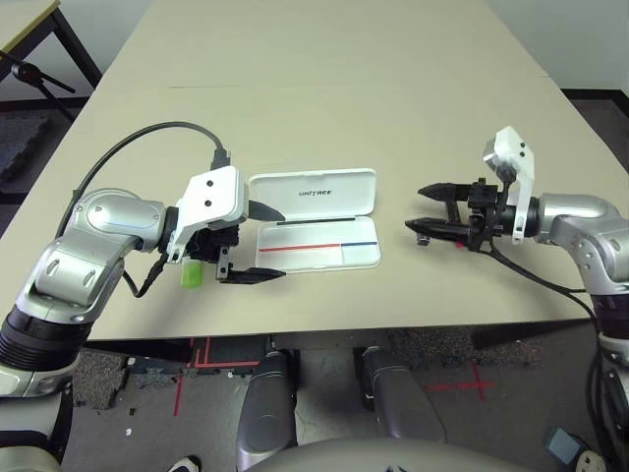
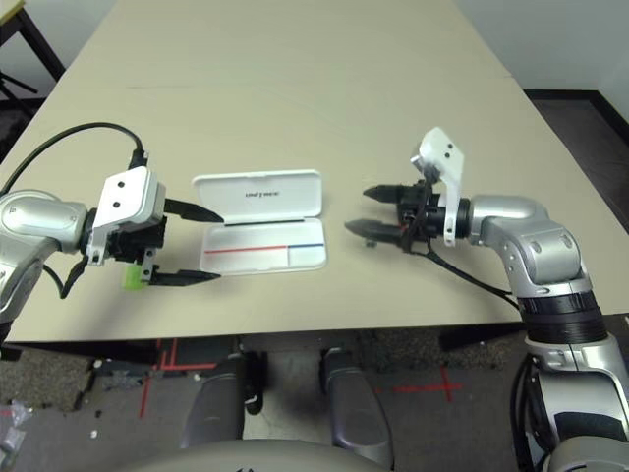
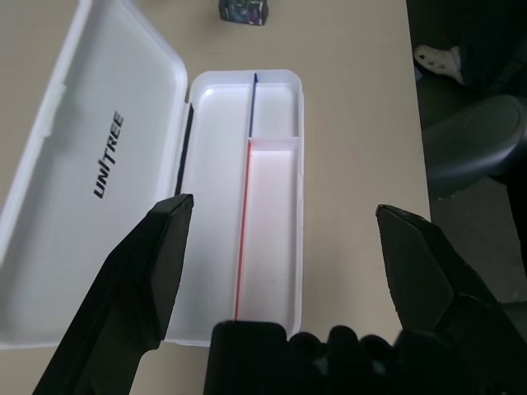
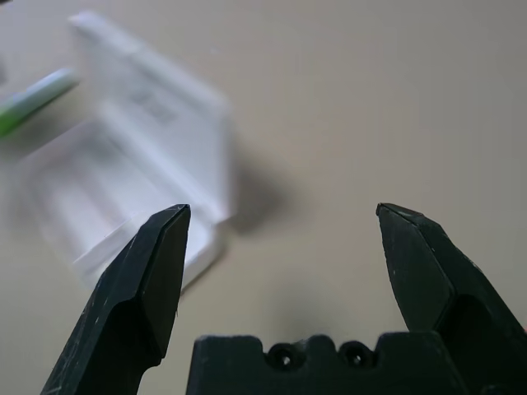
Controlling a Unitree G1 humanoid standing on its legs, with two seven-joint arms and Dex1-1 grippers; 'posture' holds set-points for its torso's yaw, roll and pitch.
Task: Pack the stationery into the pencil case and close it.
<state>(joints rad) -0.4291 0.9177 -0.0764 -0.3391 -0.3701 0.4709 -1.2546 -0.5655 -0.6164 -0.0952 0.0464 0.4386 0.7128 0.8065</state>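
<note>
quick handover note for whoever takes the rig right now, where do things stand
Left end effector: open, holding nothing, at the case's left end.
Right end effector: open, holding nothing, to the right of the case.
Pencil case: lid open, tray looks empty.
Lime-green stick: on the table under the left hand.
Dark block: on the table to the right of the case.
Done: case opened. Left: pack everything, close the lid.

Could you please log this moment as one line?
flat white plastic pencil case: open, empty | lime-green stick: on table | left gripper: open | right gripper: open
</note>
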